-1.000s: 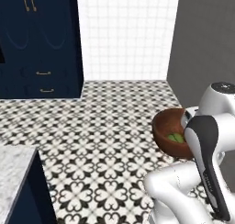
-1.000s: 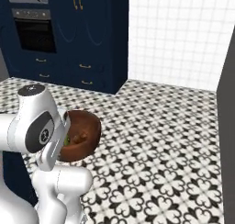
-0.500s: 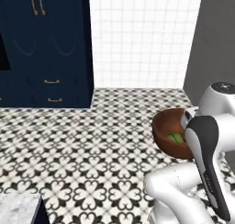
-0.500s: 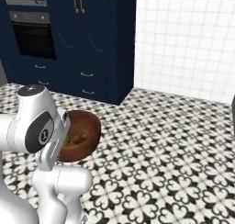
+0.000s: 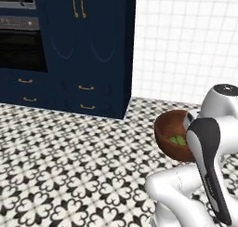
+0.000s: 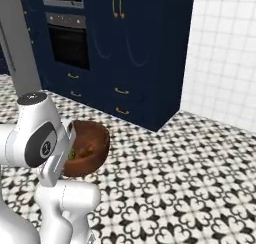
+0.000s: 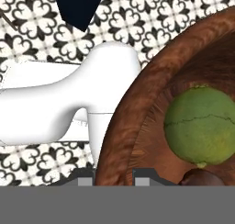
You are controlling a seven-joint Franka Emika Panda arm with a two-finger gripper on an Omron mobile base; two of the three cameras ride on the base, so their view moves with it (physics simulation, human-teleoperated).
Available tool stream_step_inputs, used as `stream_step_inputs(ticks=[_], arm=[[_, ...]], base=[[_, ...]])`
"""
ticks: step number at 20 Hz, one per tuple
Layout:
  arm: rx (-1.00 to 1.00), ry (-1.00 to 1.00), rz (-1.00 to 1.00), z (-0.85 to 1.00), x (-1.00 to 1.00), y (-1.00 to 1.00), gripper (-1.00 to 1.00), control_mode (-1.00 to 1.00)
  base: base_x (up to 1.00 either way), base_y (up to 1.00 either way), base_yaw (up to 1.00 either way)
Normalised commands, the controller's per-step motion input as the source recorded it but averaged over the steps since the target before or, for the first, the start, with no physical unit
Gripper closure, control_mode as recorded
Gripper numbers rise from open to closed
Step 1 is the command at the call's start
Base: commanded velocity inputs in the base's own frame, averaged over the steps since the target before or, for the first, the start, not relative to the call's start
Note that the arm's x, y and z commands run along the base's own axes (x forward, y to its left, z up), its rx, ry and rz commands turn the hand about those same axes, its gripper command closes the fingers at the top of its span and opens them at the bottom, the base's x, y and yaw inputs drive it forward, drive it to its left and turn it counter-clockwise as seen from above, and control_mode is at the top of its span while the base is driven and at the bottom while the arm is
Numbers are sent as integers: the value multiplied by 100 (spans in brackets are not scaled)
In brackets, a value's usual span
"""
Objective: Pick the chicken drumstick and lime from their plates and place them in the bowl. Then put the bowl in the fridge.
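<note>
My gripper (image 7: 114, 175) is shut on the rim of the dark reddish-brown bowl (image 7: 137, 108) and holds it in the air in front of the arm, above the floor. Inside the bowl lies the green lime (image 7: 202, 124), with the dark end of the chicken drumstick (image 7: 202, 177) just beside it. The bowl (image 5: 169, 130) and lime (image 5: 176, 140) also show in the left base view, partly behind my arm. The right base view has the bowl (image 6: 92, 145) tucked against my wrist. The plates are out of view. A tall grey panel (image 6: 20, 43) at the far left looks like the fridge.
Navy cabinets (image 5: 93, 49) with gold handles and a built-in black oven (image 6: 70, 43) stand ahead across the patterned black-and-white floor (image 5: 69, 175). A white tiled wall (image 5: 186, 44) is to their right.
The whole picture has slid to the right, so the base has turned left. The cabinets and oven have come into view. The bowl stays in my gripper as before.
</note>
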Motion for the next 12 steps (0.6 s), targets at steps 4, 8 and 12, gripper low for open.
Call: stream_step_inputs(ticks=[4, 8, 12], arm=[[0, 0, 0, 0, 0, 0, 100, 100], [0, 0, 0, 0, 0, 0, 100, 100], [0, 0, 0, 0, 0, 0, 100, 100]], base=[[100, -8, 66], [99, -7, 72], [100, 0, 67]])
